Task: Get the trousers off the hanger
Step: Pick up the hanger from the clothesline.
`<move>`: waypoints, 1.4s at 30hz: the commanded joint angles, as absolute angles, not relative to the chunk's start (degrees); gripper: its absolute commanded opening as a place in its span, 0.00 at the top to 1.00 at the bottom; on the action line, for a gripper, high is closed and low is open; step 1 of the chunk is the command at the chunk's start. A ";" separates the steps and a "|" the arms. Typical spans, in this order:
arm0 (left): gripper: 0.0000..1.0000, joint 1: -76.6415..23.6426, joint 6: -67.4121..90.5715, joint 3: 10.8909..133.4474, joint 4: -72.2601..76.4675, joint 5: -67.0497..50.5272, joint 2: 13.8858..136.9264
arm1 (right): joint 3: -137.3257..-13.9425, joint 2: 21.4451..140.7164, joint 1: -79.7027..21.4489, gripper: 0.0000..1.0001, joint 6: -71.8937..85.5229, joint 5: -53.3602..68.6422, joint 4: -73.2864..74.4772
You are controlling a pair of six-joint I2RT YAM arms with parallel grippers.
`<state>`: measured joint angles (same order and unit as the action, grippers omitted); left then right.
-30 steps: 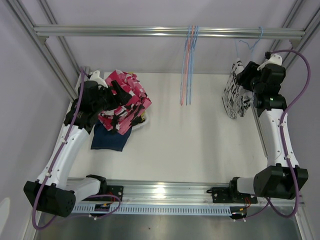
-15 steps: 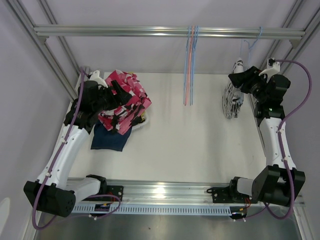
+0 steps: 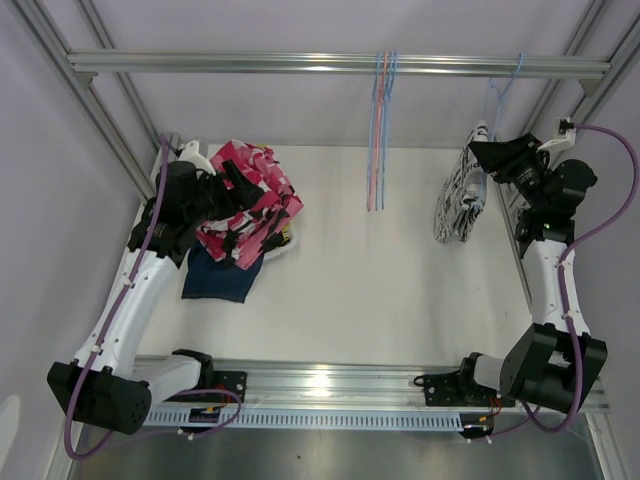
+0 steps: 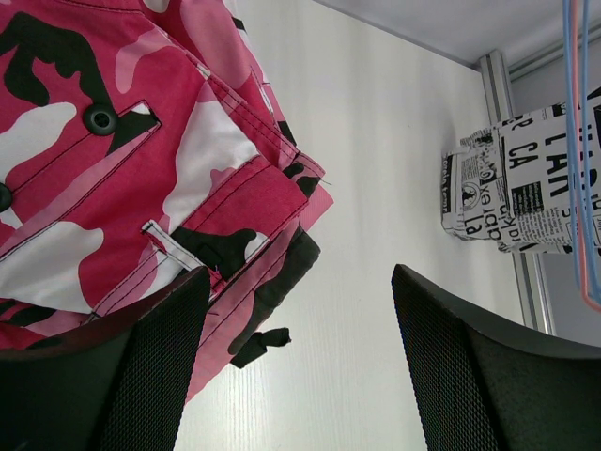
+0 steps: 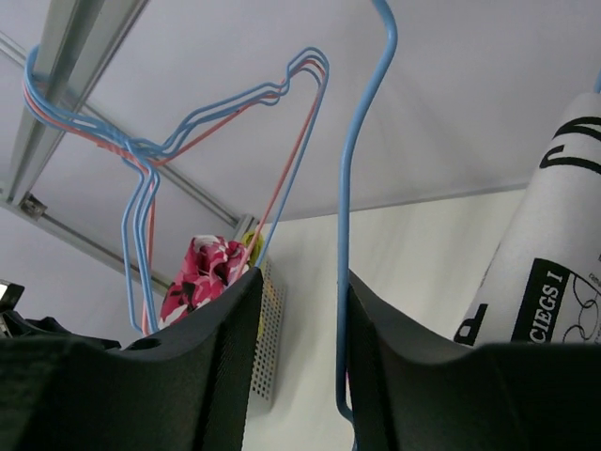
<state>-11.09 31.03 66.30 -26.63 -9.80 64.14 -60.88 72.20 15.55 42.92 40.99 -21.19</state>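
White newsprint-lettered cloth trousers (image 3: 458, 205): they hang at the table's right side from the thin blue wire hanger (image 3: 497, 90) on the aluminium rail (image 3: 250, 62), not yet off.
Right gripper (image 5: 300, 282): your jaws stand apart on either side of the hanger wire, pinching nothing. You are probably placed to steady it.
Left gripper (image 4: 300, 274): wide open and empty, over the pink camouflage trousers (image 4: 141, 169) on the left pile.
Views: only your right wrist camera shows the wire inside the gap; from above it is hidden.

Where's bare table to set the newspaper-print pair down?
Free: the middle of the table, between the trouser pile and the newspaper-print trousers, under the empty hangers and toward the near rail. Crowded: the far-left corner, around the pile.
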 commanded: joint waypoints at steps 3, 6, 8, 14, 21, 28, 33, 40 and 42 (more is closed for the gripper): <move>0.18 -10.46 31.55 65.92 -24.87 -11.51 63.90 | -60.29 72.60 16.17 0.69 46.32 44.03 -28.82; 0.17 -10.46 31.64 66.01 -24.79 -11.60 63.90 | -59.59 72.95 16.17 0.84 47.28 44.47 -30.58; 0.17 -10.46 31.64 66.00 -24.79 -11.60 63.90 | -59.33 73.04 16.26 0.94 48.25 44.91 -32.16; 0.17 -10.46 31.55 65.92 -24.87 -11.69 63.81 | -59.76 72.86 16.26 1.00 50.27 45.18 -34.45; 0.18 -10.46 31.55 65.92 -24.70 -11.78 63.90 | -64.14 71.02 16.26 1.00 48.96 43.24 -31.47; 0.17 -10.46 31.55 66.01 -24.70 -11.69 63.90 | -70.39 71.28 16.44 1.00 49.74 42.72 -30.49; 0.17 -10.37 31.64 65.92 -24.78 -11.86 64.07 | -74.35 72.24 16.61 1.00 50.98 42.28 -30.50; 0.17 -10.46 31.55 65.92 -24.79 -11.87 64.25 | -79.89 74.18 16.87 1.00 51.33 42.54 -29.36; 0.17 -10.46 31.55 66.01 -24.79 -11.78 64.25 | -80.51 74.00 16.96 1.00 51.42 42.54 -29.18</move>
